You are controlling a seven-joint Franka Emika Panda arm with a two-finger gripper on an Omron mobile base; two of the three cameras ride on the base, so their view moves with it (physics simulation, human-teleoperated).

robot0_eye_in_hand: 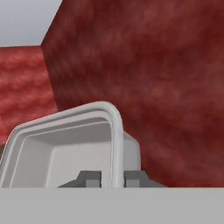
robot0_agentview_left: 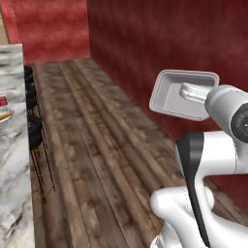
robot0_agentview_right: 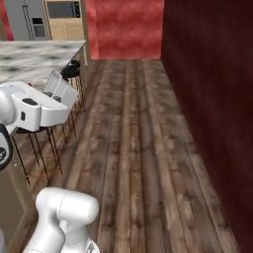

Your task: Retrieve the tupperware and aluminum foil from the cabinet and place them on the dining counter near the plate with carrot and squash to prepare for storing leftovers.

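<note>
Your jaws pinch only one rim wall of the tupperware [robot0_agentview_left: 183, 93], held aloft over the wood floor [robot0_agentview_left: 97, 145], clear of the tabletop [robot0_agentview_left: 12, 145]. That thin edge grip could slip during a swing, dropping it.

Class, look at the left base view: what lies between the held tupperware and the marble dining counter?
Bare wooden floor, plus black stools tucked against the dining counter. The tupperware hangs clamped in the jaws.
</note>
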